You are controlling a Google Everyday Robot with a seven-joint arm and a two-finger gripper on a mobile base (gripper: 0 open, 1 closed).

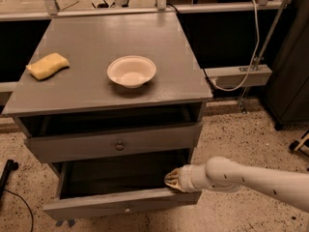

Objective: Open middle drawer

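Observation:
The middle drawer [96,206] is the low, wide grey front with a small round centre knob [127,208]. It stands pulled out from the grey cabinet, and its dark inside shows. My gripper [172,179] is at the top edge of this drawer's front, near its right end. My white arm [241,177] reaches in from the lower right. Above it is the taller-fronted grey drawer [72,146] with the bigger knob [119,145]. The lowest drawer is hidden below the open one.
On the cabinet top [96,37] stand a white bowl [131,71] and a yellow sponge [47,65]. A speckled floor lies around. Cables [241,76] and a metal rail run behind on the right. A dark cabinet [289,71] stands at the far right.

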